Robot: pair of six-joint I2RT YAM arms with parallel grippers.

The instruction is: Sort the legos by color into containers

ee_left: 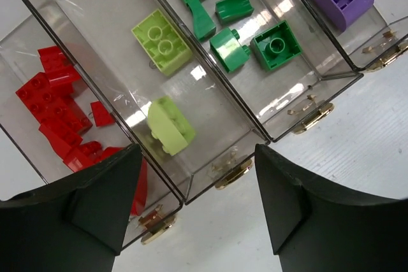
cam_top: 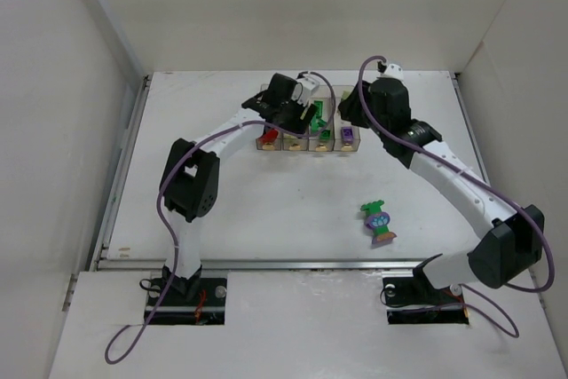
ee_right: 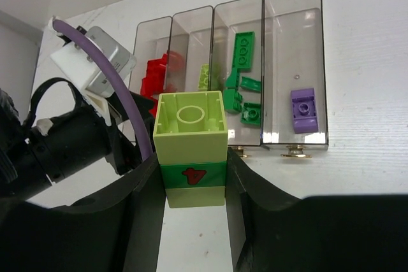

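Now our right gripper (ee_right: pixel 191 186) clamps a lime-and-green stack (ee_right: pixel 190 132), left gripper (ee_left: pixel 196 164) gaping empty; dropped whole, it would mix colours.

Place: a robot test cell in a lab.
Walls: plain white panels (cam_top: pixel 62 130) box in the surface (cam_top: pixel 266 210) at 9, 12 and 3 o'clock.
Machines: left arm (cam_top: pixel 191 185) and right arm (cam_top: pixel 461 191) bolted on at 6 o'clock, with purple cables (ee_right: pixel 109 71).
Props: only toy bricks (cam_top: pixel 379 224) and clear bins (cam_top: pixel 351 146).
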